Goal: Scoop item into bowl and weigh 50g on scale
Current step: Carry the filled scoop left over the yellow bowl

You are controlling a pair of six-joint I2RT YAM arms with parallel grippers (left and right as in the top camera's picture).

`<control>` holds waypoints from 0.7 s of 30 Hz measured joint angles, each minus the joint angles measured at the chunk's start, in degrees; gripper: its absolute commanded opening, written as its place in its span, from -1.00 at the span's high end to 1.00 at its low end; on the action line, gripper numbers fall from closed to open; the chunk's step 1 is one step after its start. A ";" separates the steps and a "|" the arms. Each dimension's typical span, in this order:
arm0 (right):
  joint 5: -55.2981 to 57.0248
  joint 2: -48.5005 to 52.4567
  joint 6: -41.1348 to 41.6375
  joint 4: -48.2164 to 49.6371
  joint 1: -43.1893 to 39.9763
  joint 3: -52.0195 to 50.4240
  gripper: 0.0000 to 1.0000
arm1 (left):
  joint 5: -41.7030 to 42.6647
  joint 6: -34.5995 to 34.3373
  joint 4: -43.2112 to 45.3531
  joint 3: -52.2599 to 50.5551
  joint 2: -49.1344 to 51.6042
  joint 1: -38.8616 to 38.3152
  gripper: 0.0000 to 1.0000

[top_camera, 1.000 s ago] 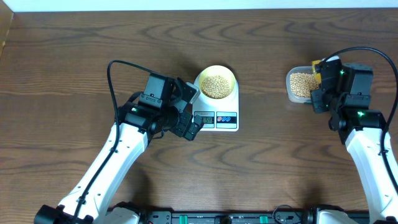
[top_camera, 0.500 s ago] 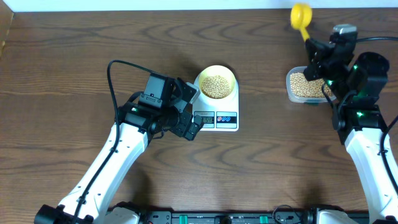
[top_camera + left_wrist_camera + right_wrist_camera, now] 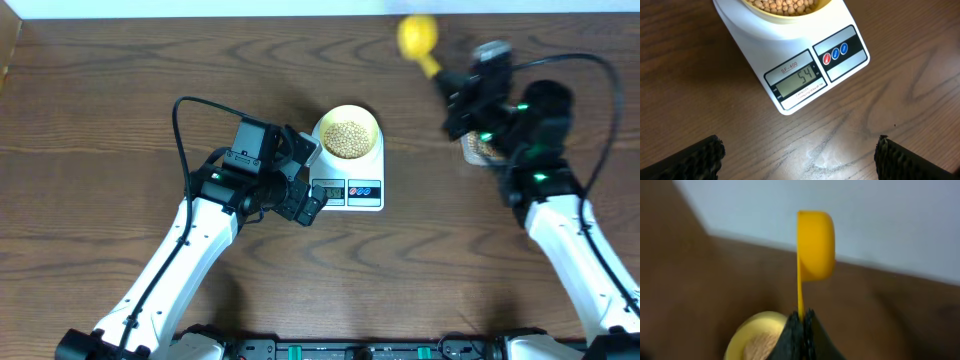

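Note:
The white scale [image 3: 374, 166] carries the pale yellow bowl [image 3: 371, 120], filled with tan beans [image 3: 347, 138]. My left gripper [image 3: 308, 180] is open just left of the scale's front edge, holding nothing. In the left wrist view its fingers [image 3: 687, 160] frame bare wood in front of the scale [image 3: 755, 37], and the display [image 3: 797, 80] reads 54. My right gripper [image 3: 452, 85] is shut on the handle of a bright yellow scoop [image 3: 417, 35], raised to the right of the bowl. In the right wrist view the scoop [image 3: 815, 245] stands tilted on edge above the gripper [image 3: 802, 317], with the bowl [image 3: 747, 332] below.
A clear plastic tub [image 3: 476, 150] of beans sits on the right, mostly hidden under my right arm. A black cable loops over the table beside the left arm. The table's back edge runs just behind the scoop.
My right gripper has lifted the scoop out of the tub and swung it up and left towards the bowl. The left arm, scale and bowl have not moved.

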 measured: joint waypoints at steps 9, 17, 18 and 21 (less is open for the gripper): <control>4.81 1.22 -10.82 -10.19 10.05 -0.02 0.98 | 0.00 0.00 0.02 0.00 0.00 0.00 -0.96; 6.49 6.23 -12.52 -9.55 11.26 -0.02 0.98 | 0.00 0.00 0.02 0.00 0.00 0.00 -0.96; 6.49 6.82 -12.55 -9.33 11.39 -0.02 0.98 | 0.00 0.00 0.00 0.00 0.00 0.00 -0.96; 6.71 8.70 -12.68 -8.68 11.61 -0.02 0.98 | 0.00 0.00 0.02 0.00 0.00 0.00 -0.96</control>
